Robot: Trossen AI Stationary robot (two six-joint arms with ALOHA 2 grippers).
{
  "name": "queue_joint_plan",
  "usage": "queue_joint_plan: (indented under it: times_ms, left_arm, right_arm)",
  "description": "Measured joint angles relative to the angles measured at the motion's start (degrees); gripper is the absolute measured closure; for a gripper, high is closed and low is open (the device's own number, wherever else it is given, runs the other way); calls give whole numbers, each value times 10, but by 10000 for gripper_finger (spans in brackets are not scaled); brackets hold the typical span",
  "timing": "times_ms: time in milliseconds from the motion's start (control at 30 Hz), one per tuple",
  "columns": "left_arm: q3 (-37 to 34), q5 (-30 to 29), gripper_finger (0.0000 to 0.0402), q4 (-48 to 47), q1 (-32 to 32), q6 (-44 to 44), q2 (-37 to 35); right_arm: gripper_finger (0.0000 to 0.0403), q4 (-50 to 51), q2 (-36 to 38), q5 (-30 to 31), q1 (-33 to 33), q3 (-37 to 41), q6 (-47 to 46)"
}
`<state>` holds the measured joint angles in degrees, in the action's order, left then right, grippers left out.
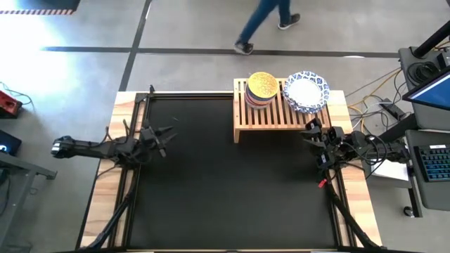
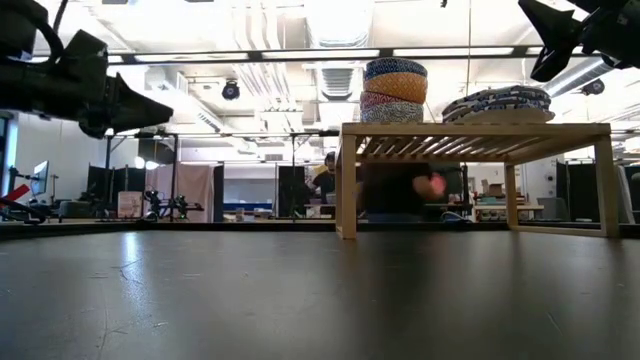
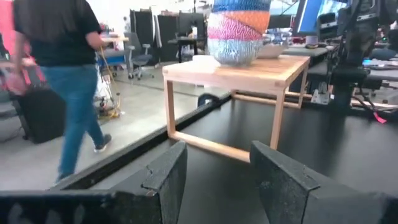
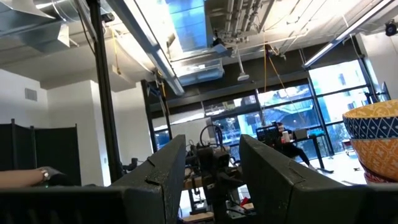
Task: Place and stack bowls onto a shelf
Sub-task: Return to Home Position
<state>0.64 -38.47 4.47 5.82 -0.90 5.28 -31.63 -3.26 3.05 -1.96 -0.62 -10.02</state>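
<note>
open lab floor beyond, with a person walking past the far edge. saw no bowl left on the black surface. found the shelf at the far right side, carrying both piles: small bowls stacked on its left end, mustard yellow on top, and the white blue-rimmed bowls nested just beside on its right end. could not count either pile for sure. noted left pincer raised near the left edge, well apart from the shelf, fingers spread, holding nothing. noted right pincer just in front of the shelf's right end, fingers likewise parted and empty. judged stacking finished; only parking both arms left.
</note>
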Motion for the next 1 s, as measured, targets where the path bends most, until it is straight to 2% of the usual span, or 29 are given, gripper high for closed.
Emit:
queue_joint_plan:
  times_ms: [167,1000]
  left_arm:
    - [0,0,242,0,0,32,-53]
    - [4,0,242,-4,0,34,-40]
  right_arm:
    - [262,0,0,0,0,0,0]
    - [262,3,-2,0,0,0,0]
